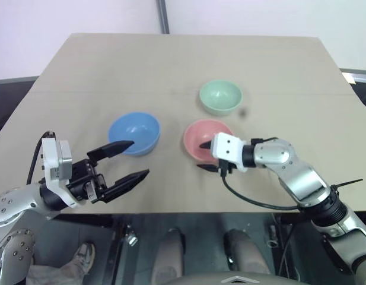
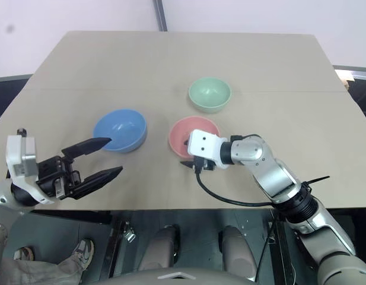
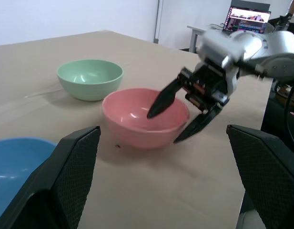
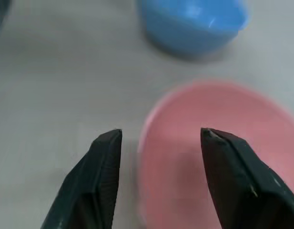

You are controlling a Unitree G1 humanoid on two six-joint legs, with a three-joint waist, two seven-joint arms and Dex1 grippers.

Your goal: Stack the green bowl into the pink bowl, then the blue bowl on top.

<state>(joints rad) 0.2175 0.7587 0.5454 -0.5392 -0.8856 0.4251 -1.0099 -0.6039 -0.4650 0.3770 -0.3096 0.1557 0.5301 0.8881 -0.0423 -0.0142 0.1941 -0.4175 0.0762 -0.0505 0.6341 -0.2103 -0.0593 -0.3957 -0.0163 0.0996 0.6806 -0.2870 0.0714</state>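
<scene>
The green bowl [image 1: 220,96] is seen standing upright and empty on the tan worktop [image 1: 141,65], toward the far right side, with nothing stacked in it or under it. Just nearer than it, and apart from it, the pink bowl [image 1: 200,138] is set on the worktop, also empty. The blue bowl [image 1: 134,133] is placed to the left of the pink one, with a strip of bare worktop left between the two; all three bowls are kept separate.

The right claw [image 3: 184,117] is held at the near right rim of the pink bowl, pointed to the robot's left. Its two black fingers are parted, and the rim is straddled by them: one fingertip [image 4: 108,143] is seen outside the bowl wall, over the worktop, while the other is poised over the pink hollow. Whether the rim is actually touched by either finger cannot be told. Nothing is pinched between them.

The left claw [image 1: 128,160] is held at the near left of the worktop, just beside the blue bowl, its fingers spread wide and empty. The farther fingertip is shown against the blue bowl's near rim; contact cannot be judged. A black cable [image 1: 248,199] is looped below the right wrist.
</scene>
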